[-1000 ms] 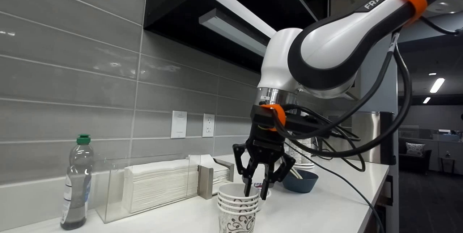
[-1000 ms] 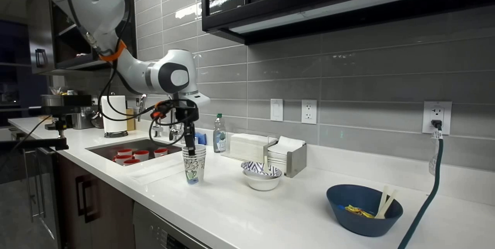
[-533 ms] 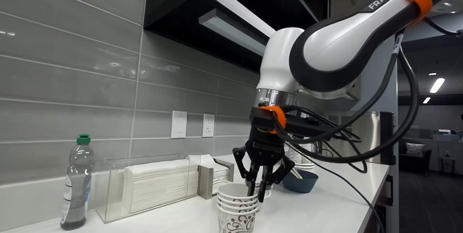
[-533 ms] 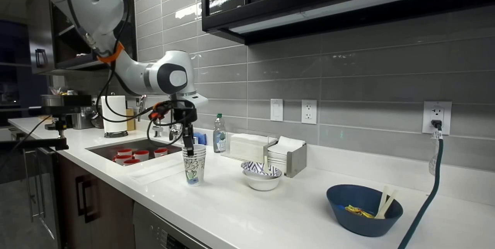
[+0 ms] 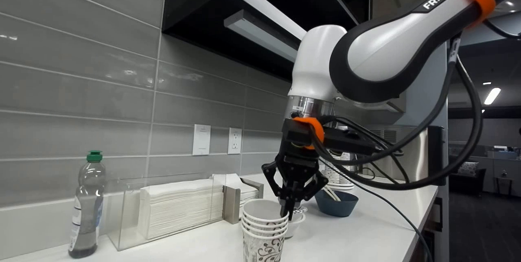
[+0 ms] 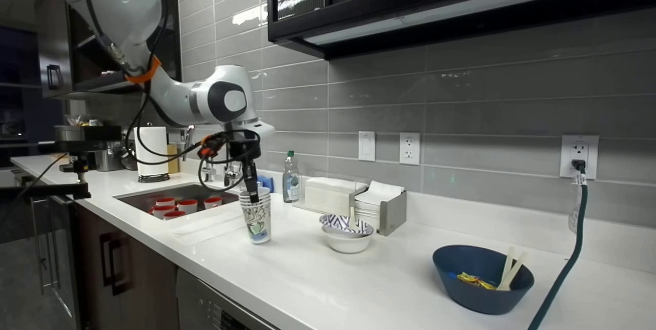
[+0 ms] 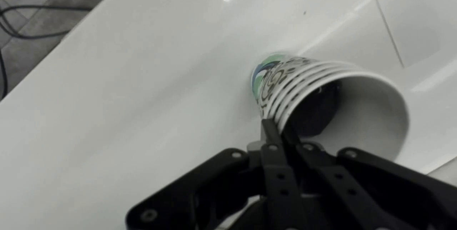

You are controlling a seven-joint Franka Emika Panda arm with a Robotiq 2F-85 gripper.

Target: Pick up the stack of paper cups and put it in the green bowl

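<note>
Gripper (image 5: pixel 287 214) is pinching the stack of paper cups (image 6: pixel 258 221) by its rim wall, one finger inside, one outside. Stack leans slightly, between the edge of the sink (image 6: pixel 136 204) and the zigzag-patterned bowl (image 6: pixel 333 221); can't tell if its base touches the counter (image 6: pixel 359 289). Dark blue bowl (image 6: pixel 469 296) sits well apart, in from the counter's front edge, pale utensils (image 6: pixel 514 269) in it.

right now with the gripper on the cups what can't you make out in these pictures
- Foot of the stack of paper cups: cut off by the lower edge in an exterior view.
- Floor of the top cup: behind the gripper in the wrist view.
- Yellow pieces in the blue-teal bowl: too small to name in an exterior view.
</note>
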